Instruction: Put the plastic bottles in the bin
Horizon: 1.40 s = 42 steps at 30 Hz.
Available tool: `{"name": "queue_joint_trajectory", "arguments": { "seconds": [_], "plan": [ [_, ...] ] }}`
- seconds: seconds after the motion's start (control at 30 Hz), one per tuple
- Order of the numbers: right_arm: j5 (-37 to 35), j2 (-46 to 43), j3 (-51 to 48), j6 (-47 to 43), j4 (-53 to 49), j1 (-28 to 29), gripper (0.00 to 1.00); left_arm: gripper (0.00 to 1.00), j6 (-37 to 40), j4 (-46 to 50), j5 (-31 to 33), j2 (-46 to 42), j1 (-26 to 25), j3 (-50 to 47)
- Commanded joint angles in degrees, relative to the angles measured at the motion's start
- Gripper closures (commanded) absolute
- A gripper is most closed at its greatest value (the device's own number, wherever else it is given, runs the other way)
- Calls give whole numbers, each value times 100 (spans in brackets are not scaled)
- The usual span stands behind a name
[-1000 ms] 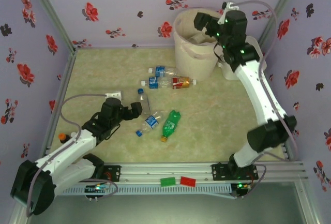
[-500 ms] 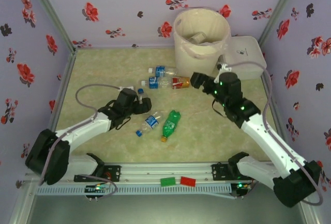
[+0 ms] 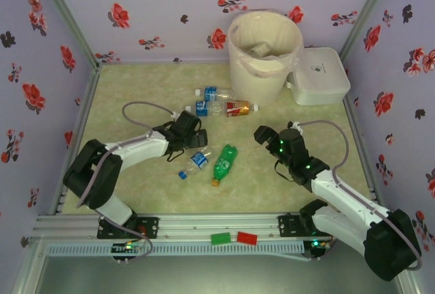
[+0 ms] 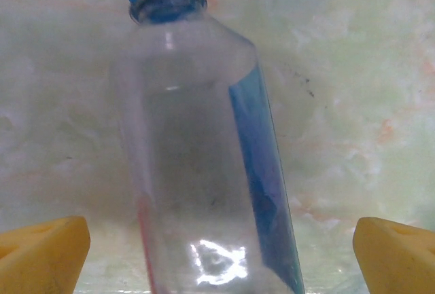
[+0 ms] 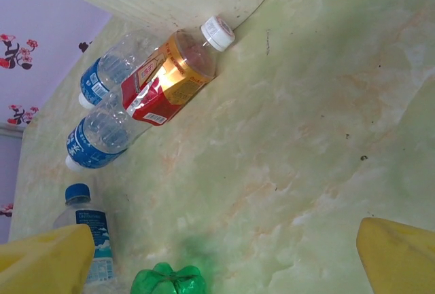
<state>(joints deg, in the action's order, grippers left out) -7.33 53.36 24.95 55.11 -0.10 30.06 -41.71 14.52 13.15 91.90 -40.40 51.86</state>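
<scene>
Pale green marbled desk (image 3: 129, 90), enclosed on three sides by flower-printed walls (image 3: 136, 9); bare surface lies open at far left and along the right wall. Left tool (image 3: 192, 133), its yellow fingertips (image 4: 41, 253) spread wide, straddles a clear smooth bottle with blue cap (image 4: 197, 172) lying flat, both tips apart from it. Right tool (image 3: 260, 134), likewise spread, hangs low to the right of a green plastic bottle (image 3: 224, 163). A red-labelled, white-capped bottle (image 5: 177, 77) and two blue-labelled bottles (image 5: 98, 141) lie at the foot of the tall round cream bin (image 3: 234, 53), a flat white lidded box (image 3: 319, 77) beside it
</scene>
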Motion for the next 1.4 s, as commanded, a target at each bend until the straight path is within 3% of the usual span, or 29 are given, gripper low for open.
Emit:
{"name": "queue_joint_trajectory", "arguments": {
  "seconds": [0.0, 0.3, 0.57, 0.8, 0.9, 1.13, 1.37],
  "plan": [
    [-199, 208, -139, 291, 523, 49, 0, 0, -91, 286, 169, 254, -62, 257],
    [-6, 715, 61, 263, 772, 104, 0, 10, -148, 172, 425, 457, -69, 274],
    [-108, 500, 41, 236, 580, 149, 0, 35, -98, 73, 690, 419, -39, 135],
    [-216, 210, 36, 210, 346, 166, 0, 50, 33, 33, 936, 82, 6, -5],
    [-214, 199, 71, 201, 297, 175, 0, 52, 164, 33, 1112, -231, 10, -68],
    [-216, 213, 81, 219, 309, 175, 0, 54, 1034, -384, 1255, -1139, 59, -71],
    [-249, 224, 63, 215, 284, 175, 0, 57, 2274, -881, 771, -1487, 60, 932]
  ]
}}
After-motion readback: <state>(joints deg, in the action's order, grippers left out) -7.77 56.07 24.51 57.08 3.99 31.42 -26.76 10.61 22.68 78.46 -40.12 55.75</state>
